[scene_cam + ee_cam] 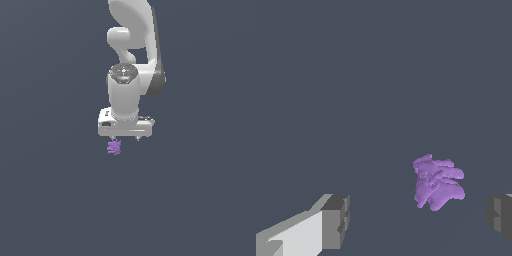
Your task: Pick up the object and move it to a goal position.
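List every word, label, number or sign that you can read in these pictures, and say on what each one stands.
None can be read. The purple object is plain, and so are the arm and the gripper. The small red and green marks on the arm's wrist flange are too small to read.

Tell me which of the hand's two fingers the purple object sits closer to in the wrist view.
The dark finger cut off at the frame's edge; the purple object sits nearer it than the white-backed finger.
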